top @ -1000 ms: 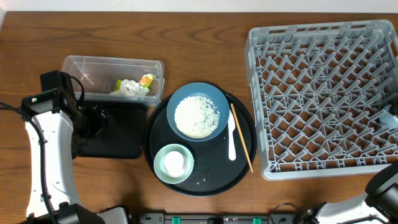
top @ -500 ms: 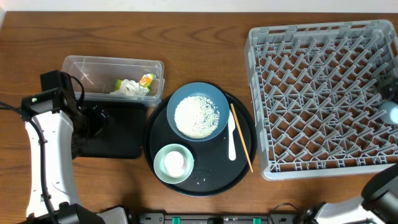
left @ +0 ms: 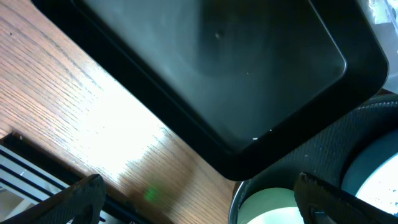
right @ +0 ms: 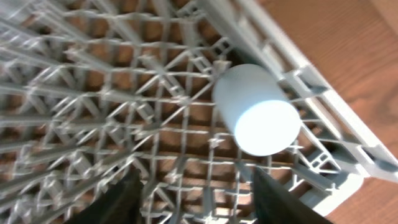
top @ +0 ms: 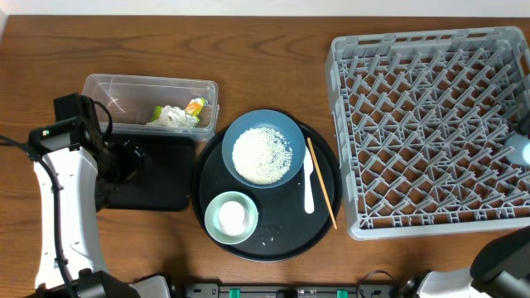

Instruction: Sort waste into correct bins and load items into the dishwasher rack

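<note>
The crumpled tissue (top: 170,117) and the yellow-green wrapper (top: 195,106) lie in the clear tub (top: 116,87). The black rectangular tray (top: 161,186) sits in front of the tub. The blue plate (top: 286,128) holds the rice (top: 262,154). The green bowl (top: 214,207) holds a small cup (top: 233,218). The spoon (top: 309,189) and chopsticks (top: 324,187) lie beside the plate. Another pale cup (right: 258,109) lies on its side in the rack (top: 414,124) near a corner. My left gripper (left: 202,205) is open and empty over the black tray (left: 217,62). My right gripper (right: 199,199) is open and empty above the rack (right: 93,93), just short of the cup.
The plate, bowl, spoon and chopsticks rest on a large round black tray (top: 273,240) at the table's middle. The left arm (top: 62,190) stands along the left side. In the left wrist view the green bowl's rim (left: 273,208) shows between the fingers.
The right gripper has drawn back from the pale cup, which now lies free in the rack at the right edge. The left arm has not moved.
</note>
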Action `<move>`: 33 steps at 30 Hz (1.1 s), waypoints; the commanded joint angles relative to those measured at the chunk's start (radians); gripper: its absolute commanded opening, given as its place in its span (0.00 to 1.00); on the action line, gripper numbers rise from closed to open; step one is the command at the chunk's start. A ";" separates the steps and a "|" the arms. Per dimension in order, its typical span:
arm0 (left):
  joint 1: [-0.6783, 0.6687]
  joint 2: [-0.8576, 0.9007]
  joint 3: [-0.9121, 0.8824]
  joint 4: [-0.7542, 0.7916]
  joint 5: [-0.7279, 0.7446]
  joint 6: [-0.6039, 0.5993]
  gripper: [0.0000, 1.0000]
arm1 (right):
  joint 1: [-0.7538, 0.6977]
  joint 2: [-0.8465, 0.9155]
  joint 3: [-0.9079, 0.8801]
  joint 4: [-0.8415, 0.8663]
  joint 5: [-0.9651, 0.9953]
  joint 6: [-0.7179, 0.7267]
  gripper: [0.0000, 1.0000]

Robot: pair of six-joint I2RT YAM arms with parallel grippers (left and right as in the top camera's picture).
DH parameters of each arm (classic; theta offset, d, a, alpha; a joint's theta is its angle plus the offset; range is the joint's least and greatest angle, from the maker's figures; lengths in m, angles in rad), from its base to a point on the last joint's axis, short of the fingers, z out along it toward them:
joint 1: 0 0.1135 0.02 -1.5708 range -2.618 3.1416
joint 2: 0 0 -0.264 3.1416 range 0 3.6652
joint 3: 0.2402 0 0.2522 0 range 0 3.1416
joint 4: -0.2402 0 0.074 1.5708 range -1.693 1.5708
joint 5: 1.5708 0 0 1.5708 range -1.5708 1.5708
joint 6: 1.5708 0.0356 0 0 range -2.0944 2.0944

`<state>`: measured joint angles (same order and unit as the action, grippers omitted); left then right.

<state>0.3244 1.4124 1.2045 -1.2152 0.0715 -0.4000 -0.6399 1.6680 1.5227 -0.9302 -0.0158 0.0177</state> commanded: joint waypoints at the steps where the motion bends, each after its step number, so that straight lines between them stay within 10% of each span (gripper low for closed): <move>1: 0.003 0.005 -0.007 -0.003 -0.008 -0.013 0.98 | -0.002 0.069 -0.007 0.010 0.087 0.011 0.37; 33: 0.003 0.005 -0.007 -0.016 -0.008 -0.024 0.98 | -0.055 0.127 0.014 0.081 0.037 0.013 0.31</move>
<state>0.3244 1.4124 1.2045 -1.2263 0.0715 -0.4156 -0.6765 1.8553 1.5112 -0.8516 0.0326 0.0261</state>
